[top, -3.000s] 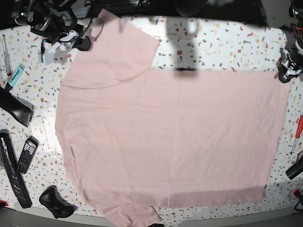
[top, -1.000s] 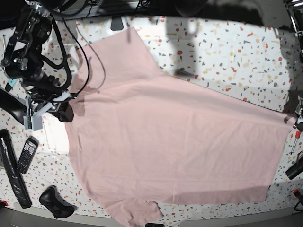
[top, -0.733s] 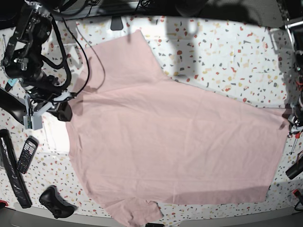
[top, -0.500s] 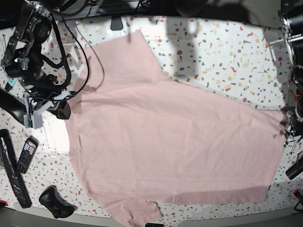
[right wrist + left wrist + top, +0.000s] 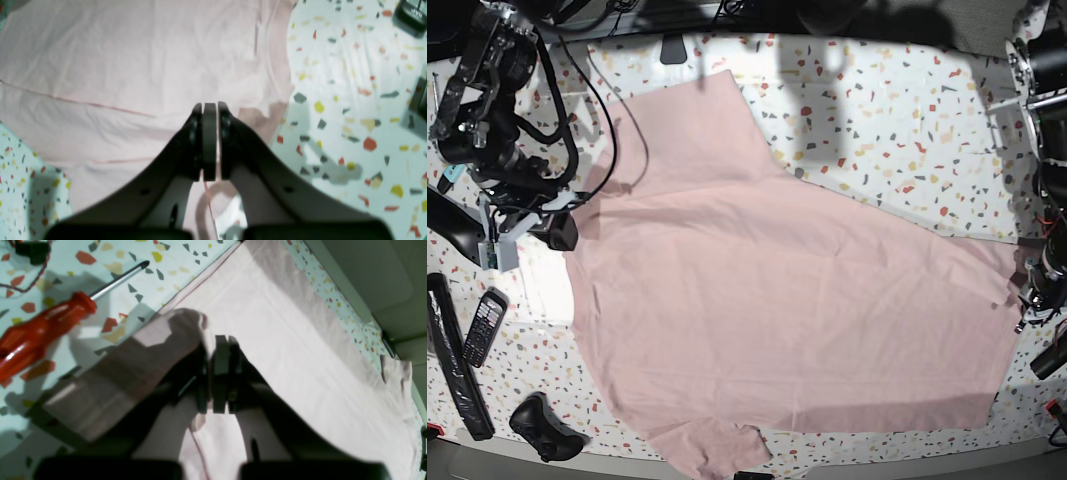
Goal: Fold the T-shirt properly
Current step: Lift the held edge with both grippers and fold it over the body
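The pale pink T-shirt [image 5: 797,310] lies spread plain side up over the speckled table [image 5: 897,100], skewed, one sleeve at the back left and one hanging off the front edge. On the left of the base view my right gripper [image 5: 562,232] is shut on the shirt's shoulder edge. Its wrist view shows the jaws [image 5: 209,106] pressed together over the T-shirt [image 5: 133,60]. At the right edge my left gripper [image 5: 1029,295] is shut on the hem corner. In its wrist view cloth of the T-shirt [image 5: 300,340] drapes over the closed left gripper [image 5: 218,340].
A red-handled screwdriver [image 5: 43,330] lies just beside the left gripper. At the table's left stand a phone [image 5: 485,325], a long black bar [image 5: 457,375] and a black controller [image 5: 545,425].
My left gripper has dragged the hem corner toward the table's front, slanting the shirt's far edge more. The right gripper has moved toward the front too and closed.
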Robot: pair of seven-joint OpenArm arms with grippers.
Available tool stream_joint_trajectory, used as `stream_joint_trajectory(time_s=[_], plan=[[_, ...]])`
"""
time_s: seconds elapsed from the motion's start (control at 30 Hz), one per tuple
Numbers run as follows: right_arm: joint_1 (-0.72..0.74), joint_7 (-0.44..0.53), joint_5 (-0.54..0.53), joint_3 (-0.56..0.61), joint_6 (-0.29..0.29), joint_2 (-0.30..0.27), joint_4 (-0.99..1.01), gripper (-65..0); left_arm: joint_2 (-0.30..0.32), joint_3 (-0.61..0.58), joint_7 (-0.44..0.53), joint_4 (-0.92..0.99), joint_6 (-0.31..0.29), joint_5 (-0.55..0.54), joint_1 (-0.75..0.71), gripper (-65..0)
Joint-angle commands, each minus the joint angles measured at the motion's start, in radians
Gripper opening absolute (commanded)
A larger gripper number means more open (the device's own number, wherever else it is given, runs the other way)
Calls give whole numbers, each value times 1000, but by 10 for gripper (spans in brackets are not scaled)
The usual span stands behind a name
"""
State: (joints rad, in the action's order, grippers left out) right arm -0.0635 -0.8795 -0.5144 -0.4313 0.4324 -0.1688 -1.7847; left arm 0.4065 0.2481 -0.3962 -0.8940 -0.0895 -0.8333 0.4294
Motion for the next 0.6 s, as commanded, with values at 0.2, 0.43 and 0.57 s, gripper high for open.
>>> stream_joint_trajectory(time_s=[0.2,0.43,0.57], plan=[[14,-23,-96,-6,28,-14,-25,-369,30,3,-8,-15,-8,-1,28,-345],[-23,-101,-179,-72,58,-14,-114,-370,87,3,-176,-16,-59,-7,27,-347],[-97,-160,-222,-130,98,-14,-127,-370,126,6,-256,-16,-206,-105,19,-360]])
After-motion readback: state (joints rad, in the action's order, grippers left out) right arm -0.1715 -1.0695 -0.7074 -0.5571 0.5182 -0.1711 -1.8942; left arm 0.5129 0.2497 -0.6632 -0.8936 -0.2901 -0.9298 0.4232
